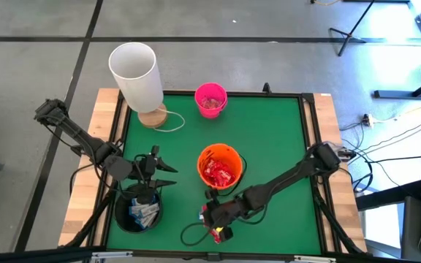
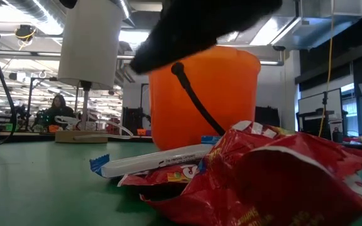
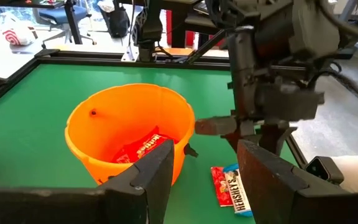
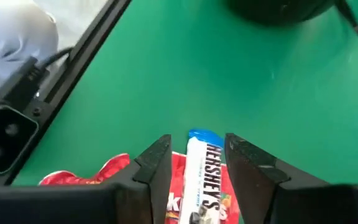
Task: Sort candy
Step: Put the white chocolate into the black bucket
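Right wrist view, right tool (image 4: 197,158) open, fingers straddling a white-and-blue bar (image 4: 201,180) on a red packet (image 4: 179,186), near edge of green tabletop (image 1: 269,139), left tool (image 1: 158,173) open above black bucket (image 1: 126,219), more red candy (image 1: 220,174) in orange bucket (image 1: 229,153)

A robotics lab or workshop floor.
The green-matted table (image 1: 269,139) stands on a bare grey concrete floor (image 1: 283,18) with tripod legs (image 1: 353,33) and loose cables (image 1: 386,139) around it; behind it, an open hall with ceiling strip lights (image 2: 17,63), cluttered benches and a seated person (image 2: 58,103).
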`<action>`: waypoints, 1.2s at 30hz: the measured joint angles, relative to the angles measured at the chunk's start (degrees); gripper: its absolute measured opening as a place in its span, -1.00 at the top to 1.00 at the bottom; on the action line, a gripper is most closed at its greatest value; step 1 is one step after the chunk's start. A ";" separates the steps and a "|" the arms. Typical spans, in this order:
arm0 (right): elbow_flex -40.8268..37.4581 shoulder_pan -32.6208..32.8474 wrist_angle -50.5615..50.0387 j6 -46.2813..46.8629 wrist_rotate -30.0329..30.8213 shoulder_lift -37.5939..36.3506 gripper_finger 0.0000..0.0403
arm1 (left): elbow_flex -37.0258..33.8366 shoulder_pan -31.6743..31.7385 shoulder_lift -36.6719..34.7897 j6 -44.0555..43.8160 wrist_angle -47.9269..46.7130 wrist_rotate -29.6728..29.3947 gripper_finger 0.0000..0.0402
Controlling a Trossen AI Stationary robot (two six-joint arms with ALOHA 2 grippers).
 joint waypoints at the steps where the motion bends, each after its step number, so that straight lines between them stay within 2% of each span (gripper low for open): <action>1: 0.00 0.00 0.08 0.02 0.00 0.46 0.27 | 0.00 0.00 0.00 0.00 0.00 0.00 0.17; 9: -0.04 -0.33 -0.07 2.85 -1.47 6.42 0.27 | 0.00 0.00 0.00 -0.57 0.06 -0.04 0.17; 20: 0.14 -0.87 -1.23 6.72 1.18 6.55 0.27 | 0.00 -0.02 0.00 -1.27 0.07 -0.09 0.17; 28: 5.92 -0.94 -5.07 5.49 4.07 6.36 0.27 | 0.00 -0.02 0.00 -1.27 0.07 -0.15 0.17; 36: 6.02 -3.15 -6.71 8.92 -0.43 9.06 0.27 | 0.00 -0.04 0.00 -1.33 0.02 -0.13 0.17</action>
